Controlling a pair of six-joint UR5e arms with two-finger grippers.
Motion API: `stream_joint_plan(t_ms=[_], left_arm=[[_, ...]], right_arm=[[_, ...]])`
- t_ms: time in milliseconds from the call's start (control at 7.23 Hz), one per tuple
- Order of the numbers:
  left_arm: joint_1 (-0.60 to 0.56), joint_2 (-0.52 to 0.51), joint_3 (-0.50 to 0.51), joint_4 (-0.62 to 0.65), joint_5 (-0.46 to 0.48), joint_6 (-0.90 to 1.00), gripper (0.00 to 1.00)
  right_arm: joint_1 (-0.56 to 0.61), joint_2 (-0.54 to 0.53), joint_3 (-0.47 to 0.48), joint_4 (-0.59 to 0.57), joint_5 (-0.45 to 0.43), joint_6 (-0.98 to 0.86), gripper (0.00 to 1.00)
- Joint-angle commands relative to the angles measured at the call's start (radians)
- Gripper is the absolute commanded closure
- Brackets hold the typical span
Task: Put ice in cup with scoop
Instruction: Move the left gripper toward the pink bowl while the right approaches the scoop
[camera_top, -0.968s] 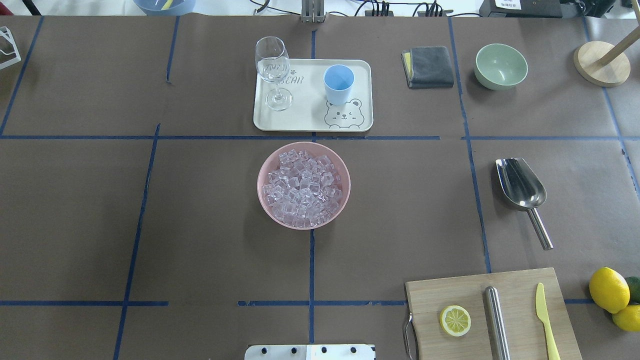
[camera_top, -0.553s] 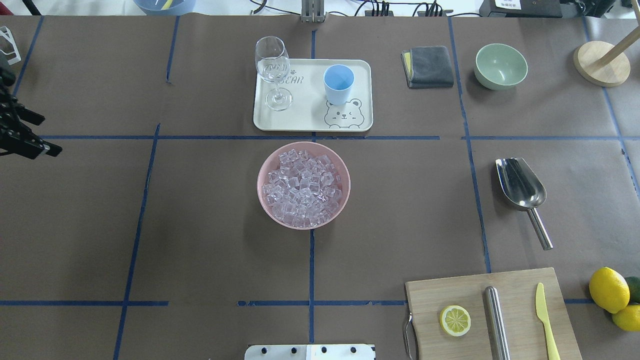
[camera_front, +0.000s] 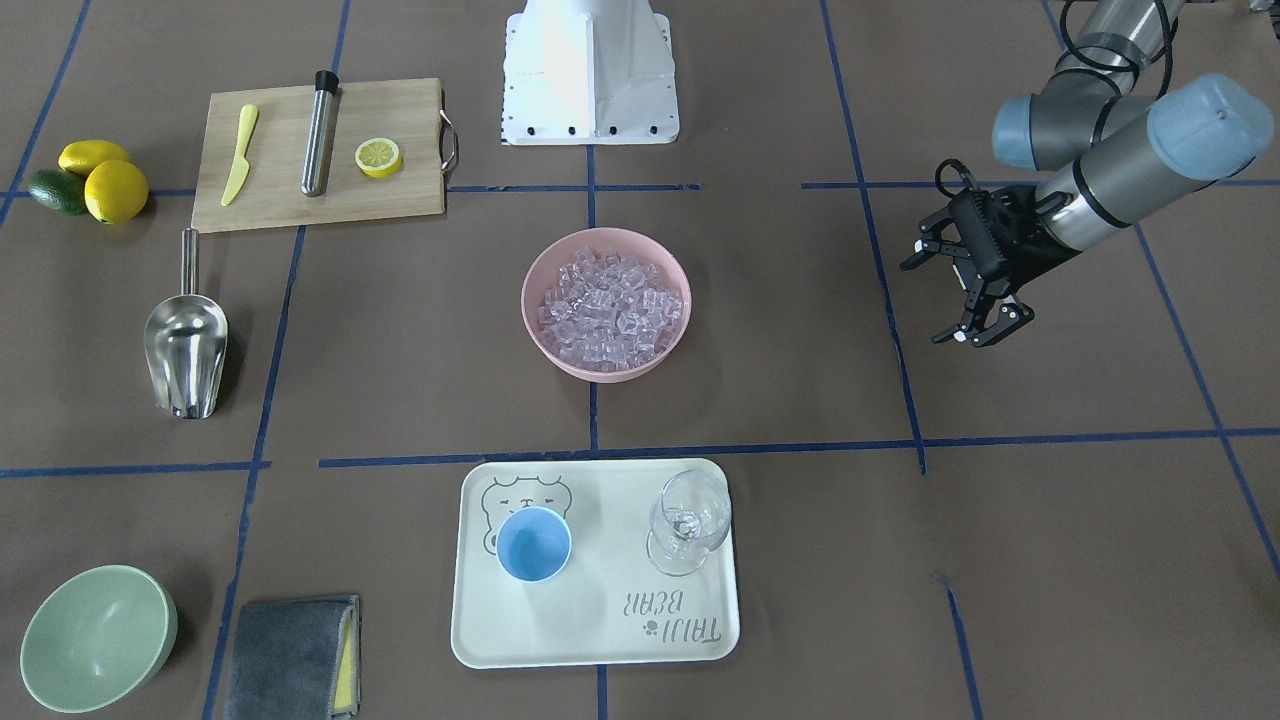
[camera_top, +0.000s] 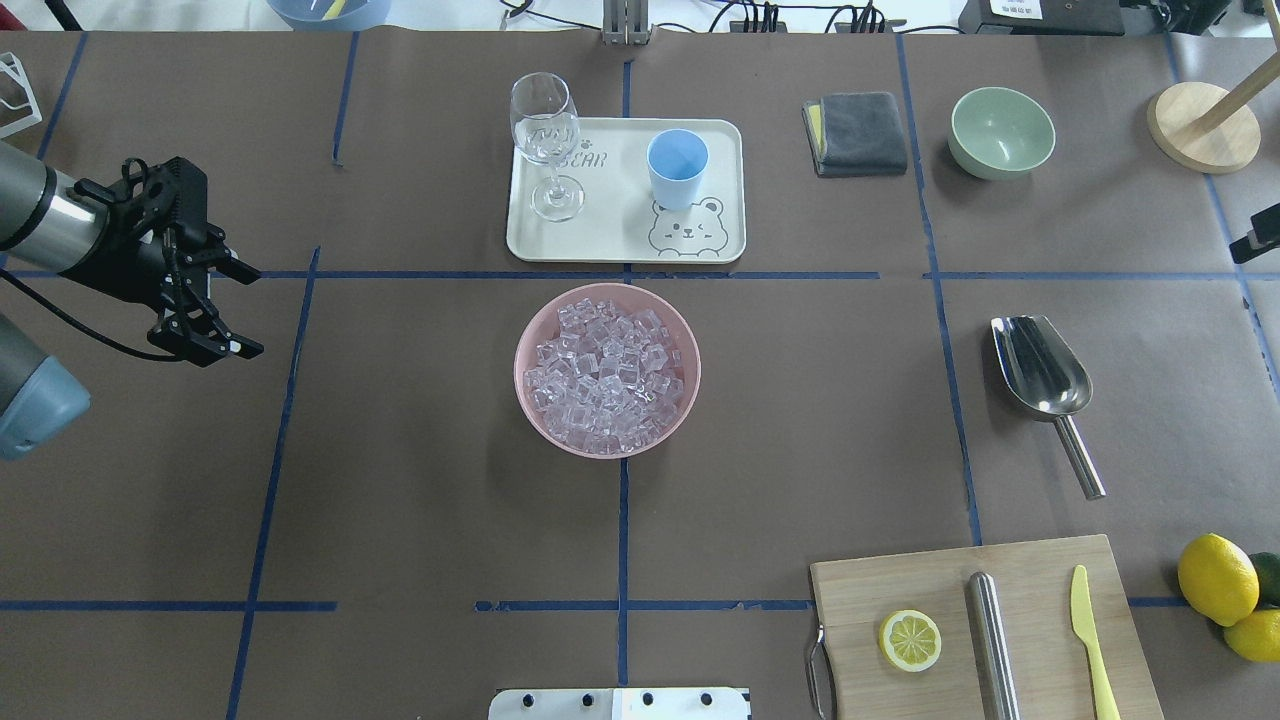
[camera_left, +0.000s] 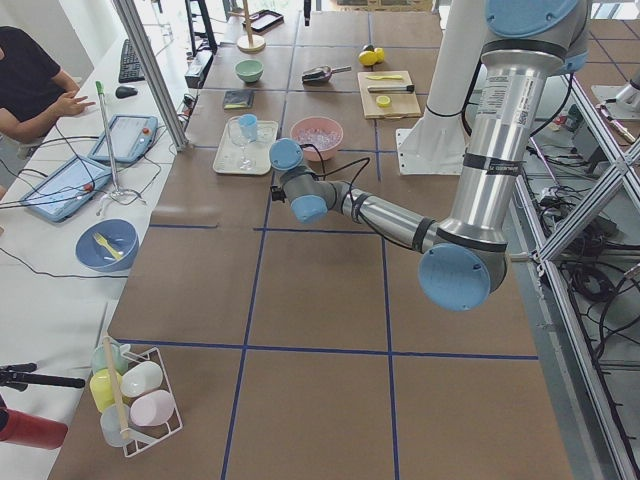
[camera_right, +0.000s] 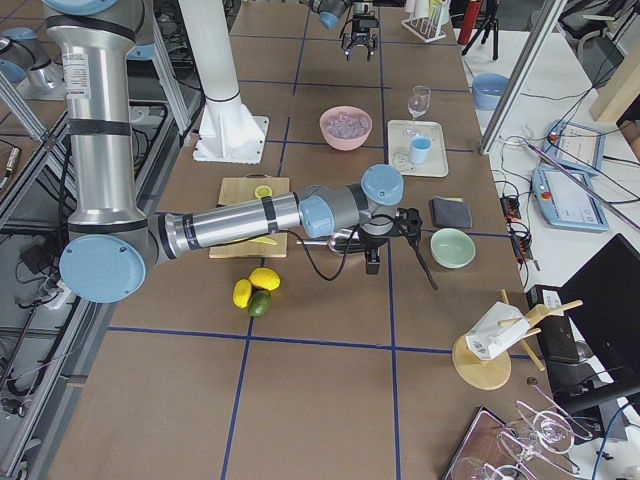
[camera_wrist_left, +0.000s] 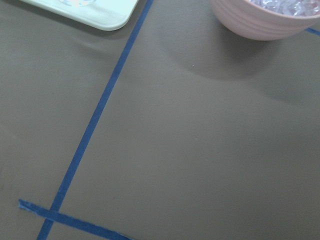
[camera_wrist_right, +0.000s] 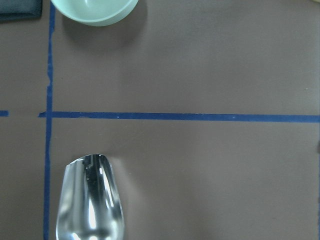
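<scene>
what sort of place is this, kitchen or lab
Probably a robotics lab, not a kitchen: the table is gridded with blue tape, the robot's left arm reaches over it, and an operator sits alongside with tablets.

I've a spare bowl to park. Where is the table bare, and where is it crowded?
Bare: between pink bowl and scoop; between pink bowl and cutting board, nearer the robot. Crowded: the tray with cup and wine glass; the cutting board corner by the lemons.

A: What moved?
B: The left gripper — first out of sight, then just its tips at the left edge — has come well in, jaws apart.
A: Anything else?
B: A dark bit of the right arm now shows at the right edge.
</scene>
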Motion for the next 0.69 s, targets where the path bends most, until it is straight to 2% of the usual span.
stream_joint_plan(t_ms=[0, 277, 415, 553], left_arm=[[0.046, -0.042, 0.008, -0.005, 0.011, 0.008, 0.0], [0.077, -0.079, 0.013, -0.005, 0.011, 0.004, 0.0], [0.077, -0.089, 0.014, -0.003, 0.009, 0.004, 0.0], [0.079, -0.096, 0.017, -0.003, 0.011, 0.002, 0.0]], right_arm=[[-0.076, -0.002, 0.052, 0.0, -0.001, 0.061, 0.0], [-0.143, -0.014, 0.085, 0.066, -0.039, 0.191, 0.0], [-0.215, -0.057, 0.157, 0.102, -0.125, 0.34, 0.0], [-0.28, -0.12, 0.185, 0.145, -0.183, 0.37, 0.0]])
